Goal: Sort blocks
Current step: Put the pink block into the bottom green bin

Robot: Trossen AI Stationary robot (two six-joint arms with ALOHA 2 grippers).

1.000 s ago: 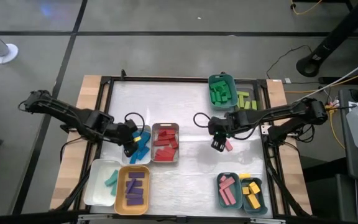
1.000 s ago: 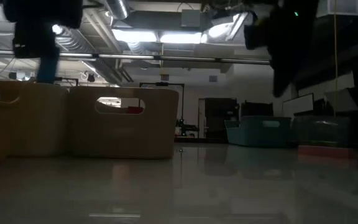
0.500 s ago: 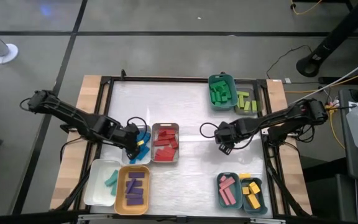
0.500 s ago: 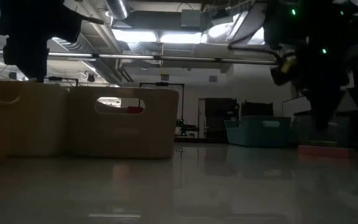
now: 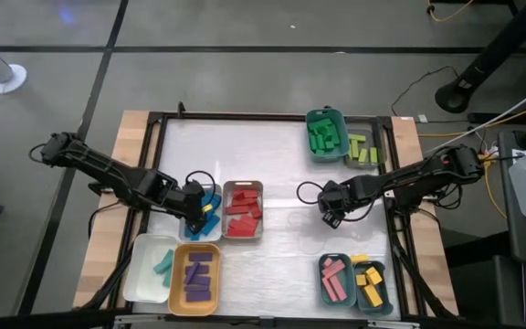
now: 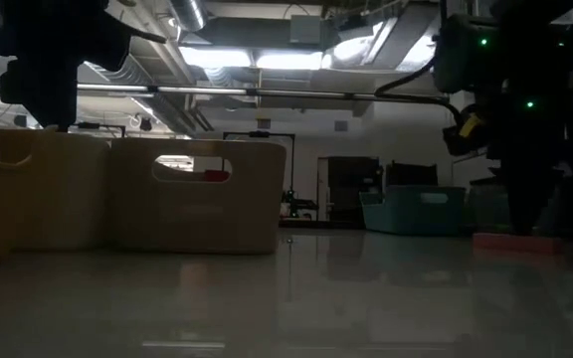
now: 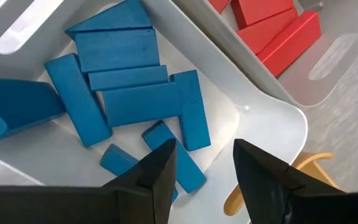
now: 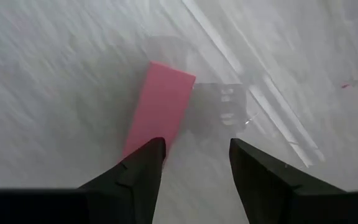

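My left gripper (image 7: 201,152) hangs open and empty over the tray of blue blocks (image 7: 126,99), which lie loose in it; in the high view it is at the tray (image 5: 199,212). My right gripper (image 8: 194,149) is open and low over the table right of centre (image 5: 329,210). A single pink block (image 8: 160,109) lies flat on the table there. It is not between the fingers: its end sits under one fingertip (image 8: 149,155). The low view shows that block (image 6: 510,240) under the gripper. The gripper hides it from above. My right gripper comes down from above with one fingertip (image 8: 149,155) over the end of the pink block (image 8: 143,142). I cannot tell whether it touches. The block lies flat on the table, and the other finger stands over bare table.
Red blocks fill the tray (image 5: 242,212) beside the blue one. At the near edge are a white tray with two teal blocks (image 5: 153,268), an orange tray of purple blocks (image 5: 196,277), and pink (image 5: 334,279) and yellow (image 5: 370,284) trays. Green (image 5: 325,134) and lime (image 5: 363,149) trays sit far right.
My right gripper has moved a little toward the table's right edge and come down onto the pink block's spot. A blue block that hung below my left gripper in the low view a second ago no longer shows; that gripper has shifted slightly over the blue tray.
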